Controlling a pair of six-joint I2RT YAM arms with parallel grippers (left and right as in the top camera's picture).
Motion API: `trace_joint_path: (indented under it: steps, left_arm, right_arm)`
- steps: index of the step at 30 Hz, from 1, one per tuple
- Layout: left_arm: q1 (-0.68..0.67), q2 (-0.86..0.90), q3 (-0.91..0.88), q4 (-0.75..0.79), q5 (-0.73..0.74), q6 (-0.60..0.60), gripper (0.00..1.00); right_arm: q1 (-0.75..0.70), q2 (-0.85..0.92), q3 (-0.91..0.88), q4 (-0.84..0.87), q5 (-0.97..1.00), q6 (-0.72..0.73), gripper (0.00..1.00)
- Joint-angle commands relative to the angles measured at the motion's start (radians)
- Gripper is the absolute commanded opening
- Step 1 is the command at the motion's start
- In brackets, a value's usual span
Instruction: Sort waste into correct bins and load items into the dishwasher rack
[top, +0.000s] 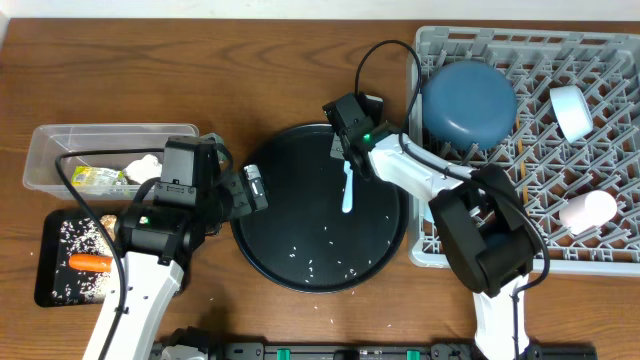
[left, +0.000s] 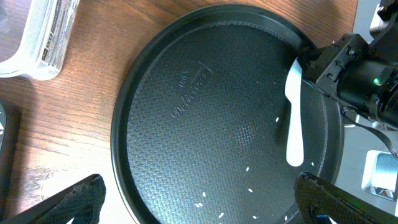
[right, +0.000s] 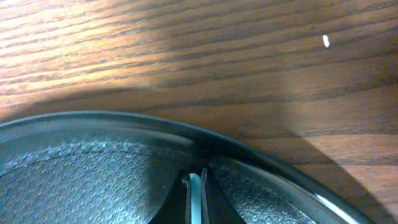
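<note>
A white knife (top: 347, 190) (left: 293, 118) lies on the large round black tray (top: 300, 220) near its right side. My right gripper (top: 346, 160) (right: 196, 180) is shut on one end of the knife (right: 196, 199), just inside the tray's far rim. My left gripper (top: 250, 190) (left: 199, 190) hangs open over the tray's left part, holding nothing. The grey dishwasher rack (top: 430, 250) at the right holds a dark blue plate (top: 468, 100), and two white cups (top: 588, 210).
At the left, a clear tub (top: 45, 150) (left: 37, 43) holds a yellow-green wrapper (top: 98, 180) and a white tissue (top: 145, 165). A shallow black tray (top: 50, 260) below it holds an orange carrot (top: 90, 263) and rice. Loose rice grains (top: 320, 262) dot the round tray.
</note>
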Motion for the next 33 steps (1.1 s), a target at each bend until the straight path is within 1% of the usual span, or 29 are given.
trace_joint_path:
  steps: [1, 3, 7, 14, 15, 16, 18, 21, 25, 28, 33]
  left_arm:
    - [0.005, 0.001, 0.011, -0.003, -0.013, 0.006, 0.98]
    - [0.005, 0.001, 0.011, -0.003, -0.013, 0.006, 0.98]
    - [0.005, 0.001, 0.011, -0.003, -0.013, 0.006, 0.98]
    - [0.005, 0.001, 0.011, -0.003, -0.013, 0.006, 0.98]
    - [0.005, 0.001, 0.011, -0.003, -0.013, 0.006, 0.98]
    - [0.005, 0.001, 0.011, -0.003, -0.013, 0.006, 0.98]
    - [0.005, 0.001, 0.011, -0.003, -0.013, 0.006, 0.98]
    - [0.005, 0.001, 0.011, -0.003, -0.013, 0.006, 0.98]
    - [0.005, 0.001, 0.011, -0.003, -0.013, 0.006, 0.98]
    - [0.005, 0.001, 0.011, -0.003, -0.013, 0.006, 0.98]
    - [0.005, 0.001, 0.011, -0.003, -0.013, 0.006, 0.98]
  right_arm:
    - [0.006, -0.055, -0.005, -0.003, -0.019, -0.019, 0.01]
    - [0.006, -0.056, -0.005, -0.006, -0.024, -0.015, 0.01]
    - [0.008, -0.053, -0.008, -0.053, -0.030, 0.048, 0.01]
    - [0.023, -0.050, -0.008, -0.063, -0.031, 0.048, 0.01]
    - [0.022, -0.050, -0.008, -0.063, -0.043, 0.048, 0.04]
    - [0.022, -0.050, -0.008, -0.062, -0.053, 0.048, 0.12]
    - [0.022, -0.050, -0.008, -0.052, -0.064, 0.047, 0.21]
    - [0.022, -0.050, -0.008, -0.039, -0.063, 0.047, 0.23]
    - [0.022, -0.040, -0.008, -0.005, -0.055, 0.047, 0.16]
    - [0.022, -0.026, -0.008, -0.003, -0.024, 0.047, 0.03]
    - [0.022, 0.027, -0.008, -0.005, -0.014, 0.047, 0.01]
